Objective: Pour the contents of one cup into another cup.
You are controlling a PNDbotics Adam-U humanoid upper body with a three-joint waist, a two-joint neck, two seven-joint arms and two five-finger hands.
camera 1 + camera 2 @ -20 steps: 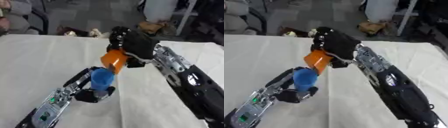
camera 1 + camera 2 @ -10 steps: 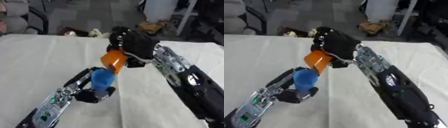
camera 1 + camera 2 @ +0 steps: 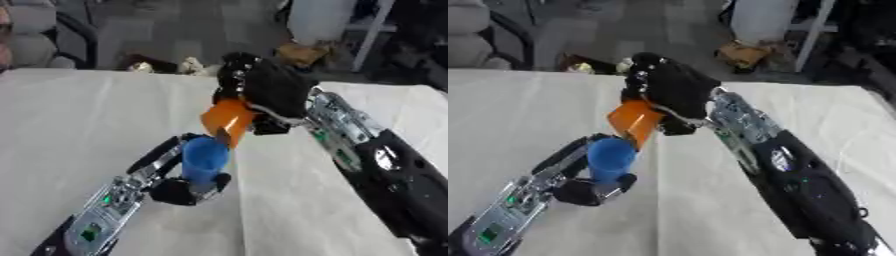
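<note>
Orange cup (image 3: 229, 120) is held aloft in the right hand (image 3: 267, 90), whose fingers are curled round its upper part; the cup is tipped steeply, its mouth angled down and to the near left. Its lower rim sits directly over, and appears to touch or nearly touch, the open top of the blue cup (image 3: 205, 161). Contact between the two rims cannot be confirmed. The blue cup is held upright above the white tablecloth (image 3: 79, 125), roughly at the middle of the table. The left hand (image 3: 179, 187) grips the blue cup low down, fingers and thumb curled round its base and side, with the left forearm running in from the near left corner. Dark brown contents show at the orange cup's mouth, but none are discernible in the blue cup or passing between them
</note>
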